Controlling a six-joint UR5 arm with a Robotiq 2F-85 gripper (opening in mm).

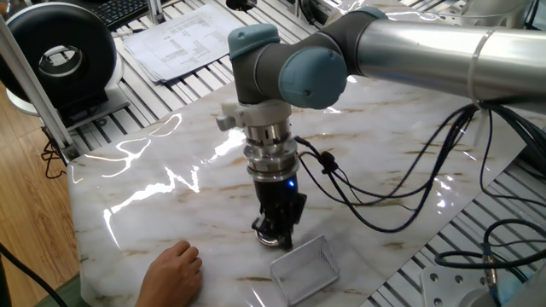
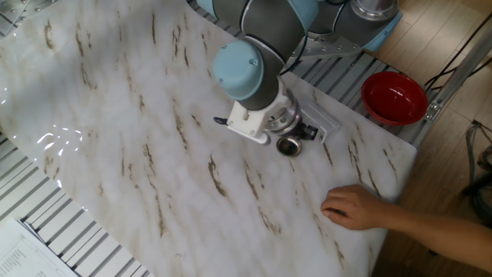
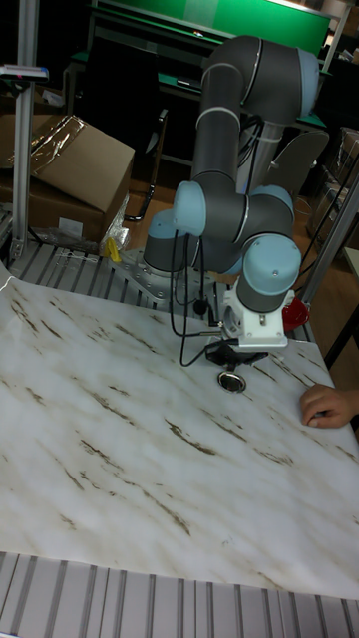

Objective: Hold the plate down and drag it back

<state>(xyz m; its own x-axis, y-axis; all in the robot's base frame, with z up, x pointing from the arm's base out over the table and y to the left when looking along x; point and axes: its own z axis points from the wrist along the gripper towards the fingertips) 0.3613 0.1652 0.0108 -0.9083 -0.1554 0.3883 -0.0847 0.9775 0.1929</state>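
The plate is a small shiny silver disc on the marble table, also seen as a round rim and a dark-centred ring. My gripper points down at a slant onto it, fingers together and tips pressing on the plate's top, not around it. From the other side the wrist hides most of the gripper. In the tall fixed view the gripper stands just behind the plate.
A clear plastic tray lies right beside the plate, toward the table's near corner. A person's hand rests on the marble close by. A red bowl stands off the table edge. Cables hang from the wrist.
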